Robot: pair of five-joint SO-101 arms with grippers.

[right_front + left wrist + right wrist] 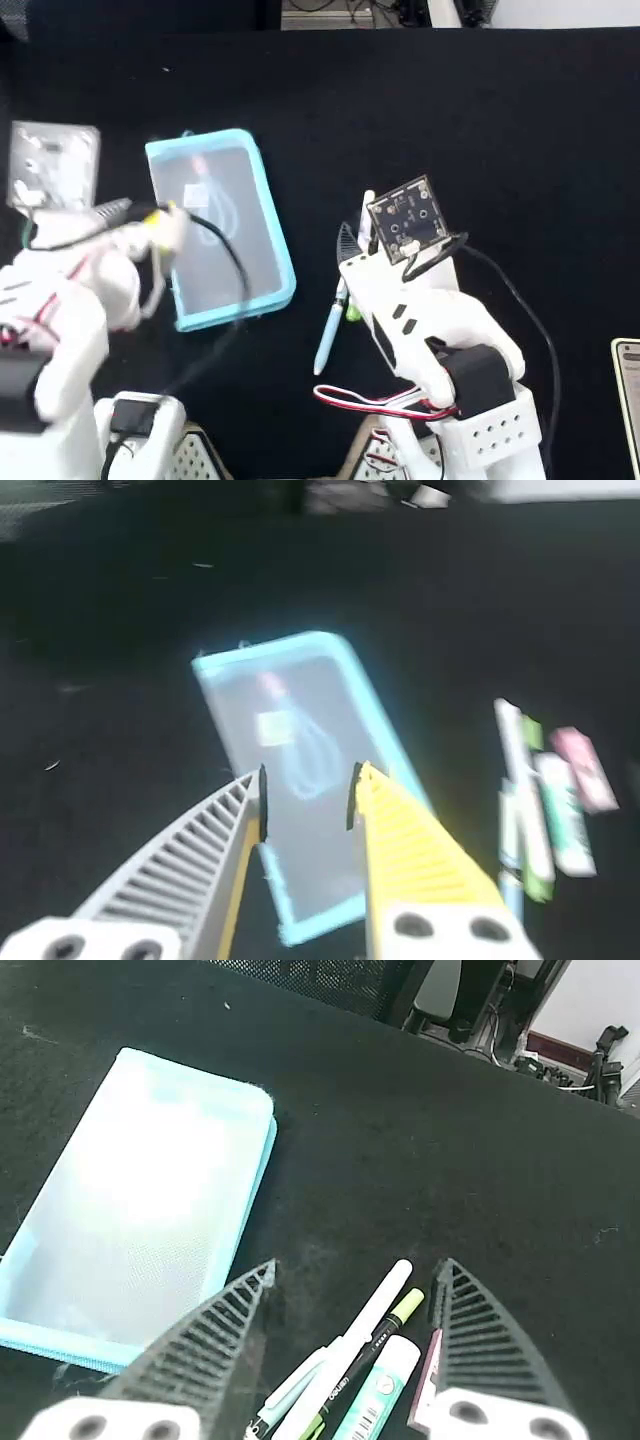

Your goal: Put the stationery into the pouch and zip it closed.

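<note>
The pouch (220,225) lies flat left of centre, light blue rim with a translucent mesh face; its zip state is unclear. My left gripper (307,780) hovers open over the pouch (300,740), one finger grey and one yellow, and sits at the pouch's left edge (150,215) from above. The stationery (350,1370) lies in a bunch: a white pen, a green-tipped marker, a white tube and a pinkish piece. My right gripper (356,1268) is open well above their tips, with the pouch (140,1210) off to one side. From above, a light blue pen (330,330) pokes out under the right arm.
A black cable (228,255) from the left arm trails across the pouch. A grey board sits on the left arm. A flat pale object (628,390) shows at the right edge. The black cloth beyond the pouch is bare.
</note>
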